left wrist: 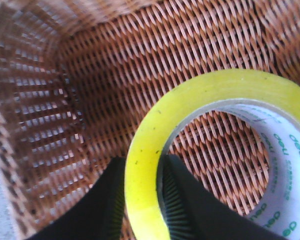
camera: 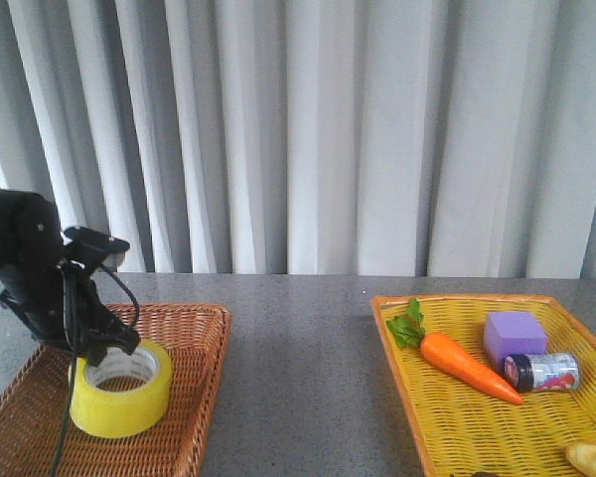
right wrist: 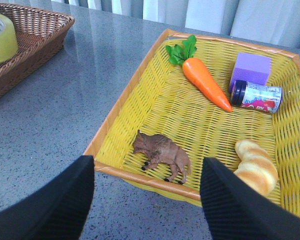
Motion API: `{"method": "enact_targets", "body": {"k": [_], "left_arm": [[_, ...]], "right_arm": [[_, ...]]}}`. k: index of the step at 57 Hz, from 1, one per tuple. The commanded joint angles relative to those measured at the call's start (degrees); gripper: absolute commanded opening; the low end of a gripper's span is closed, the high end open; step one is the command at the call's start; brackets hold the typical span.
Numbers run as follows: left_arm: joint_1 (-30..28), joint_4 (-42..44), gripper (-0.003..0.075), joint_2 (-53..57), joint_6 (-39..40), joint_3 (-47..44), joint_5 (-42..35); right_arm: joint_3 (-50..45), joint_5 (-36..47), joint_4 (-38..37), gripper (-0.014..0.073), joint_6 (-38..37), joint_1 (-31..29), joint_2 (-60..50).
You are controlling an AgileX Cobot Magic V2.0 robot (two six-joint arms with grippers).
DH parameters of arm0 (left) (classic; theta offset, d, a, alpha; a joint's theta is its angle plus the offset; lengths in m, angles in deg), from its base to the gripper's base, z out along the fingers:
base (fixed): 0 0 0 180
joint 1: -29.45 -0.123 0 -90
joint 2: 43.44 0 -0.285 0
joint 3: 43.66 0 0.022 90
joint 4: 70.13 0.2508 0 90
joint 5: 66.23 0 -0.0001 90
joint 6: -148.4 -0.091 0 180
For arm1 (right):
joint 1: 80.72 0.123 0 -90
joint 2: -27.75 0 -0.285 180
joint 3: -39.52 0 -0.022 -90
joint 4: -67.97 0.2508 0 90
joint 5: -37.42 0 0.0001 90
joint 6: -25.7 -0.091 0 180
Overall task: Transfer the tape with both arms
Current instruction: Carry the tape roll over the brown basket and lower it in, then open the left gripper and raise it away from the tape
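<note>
Two baskets stand on my grey table (camera: 298,328), well apart: a brown wicker basket (camera: 194,397) on the left, a yellow woven tray (camera: 457,417) on the right.

Item, the tape (camera: 121,390): one wide yellow roll with a white printed core, held up just off the floor of the brown basket, towards its far left side.

Item, my left claw (left wrist: 142,200): lowered into the brown basket, its two black fingers (left wrist: 107,205) closed across the roll's wall, one outside and one inside the core. Held firmly.

Item, my right claw (right wrist: 147,200): spread wide, holding nothing, hanging over the table at the near edge of the yellow tray.

Item, contents of the yellow tray: one carrot (right wrist: 205,82) with green leaves, far side; one purple block (right wrist: 251,69) just right of it; one small dark-capped jar (right wrist: 255,95) on its side, near the block; one brown toy animal (right wrist: 162,154), near left; one bread piece (right wrist: 255,165), near right.
</note>
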Motion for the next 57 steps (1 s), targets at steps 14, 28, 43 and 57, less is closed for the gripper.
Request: {"method": "enact_targets", "body": {"k": [14, 28, 43, 57], "left_arm": [[0.1, -0.8, 0.0115, 1.6, 0.1, 1.6, -0.8], [0.1, -0.8, 0.0279, 1.6, 0.1, 1.6, 1.4], [0.1, -0.8, 0.0493, 4.6, 0.1, 2.2, 1.9], [0.2, -1.1, 0.0496, 14.2, 2.1, 2.0, 2.3]], "right_arm": [[1.5, 3.8, 0.0, 0.0445, 0.3, -0.4, 0.3], [1.5, 3.8, 0.0, 0.0445, 0.3, -0.4, 0.3], [1.5, 3.8, 0.0, 0.0445, 0.3, -0.4, 0.3], [1.5, 3.8, 0.0, 0.0445, 0.3, -0.4, 0.3]]}}
